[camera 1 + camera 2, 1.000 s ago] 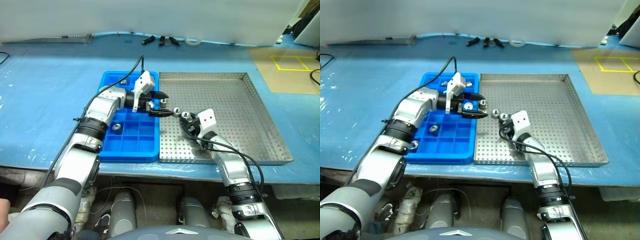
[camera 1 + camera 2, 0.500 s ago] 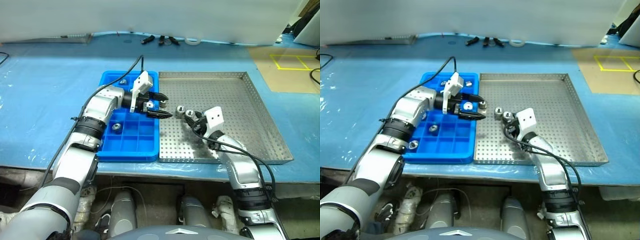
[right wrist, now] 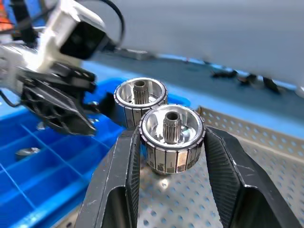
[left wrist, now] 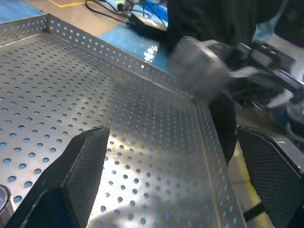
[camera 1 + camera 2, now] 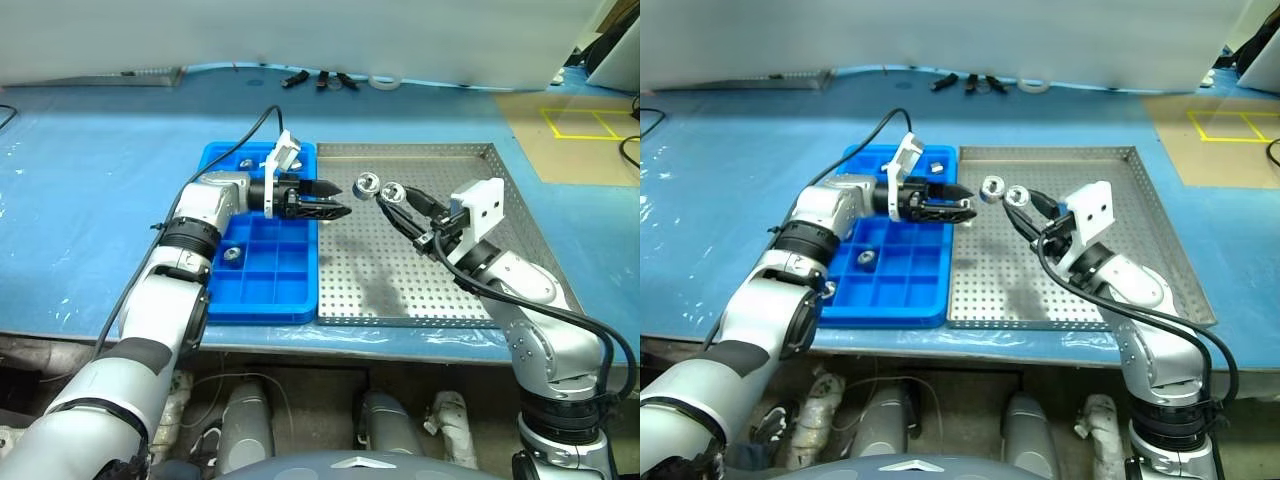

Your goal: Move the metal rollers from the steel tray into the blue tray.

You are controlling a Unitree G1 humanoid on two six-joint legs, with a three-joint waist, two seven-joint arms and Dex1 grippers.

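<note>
Two rollers (image 3: 171, 130) are now hanging mid-frame above the steel tray (image 5: 500, 250), lifted off its floor in the right gripper's (image 5: 392, 196) pinching fingers, nearing the wide-open left gripper (image 5: 335, 199) by the blue tray (image 5: 255, 285), seemingly for handover.

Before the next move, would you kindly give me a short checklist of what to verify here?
1. Right gripper jaws closed on a roller: ok.
2. Second roller right beside it securely held: cannot tell.
3. Left gripper jaws open, facing the rollers: ok.
4. Both rollers above the steel tray, not resting on it: ok.
5. Blue tray has free compartments: ok.
</note>
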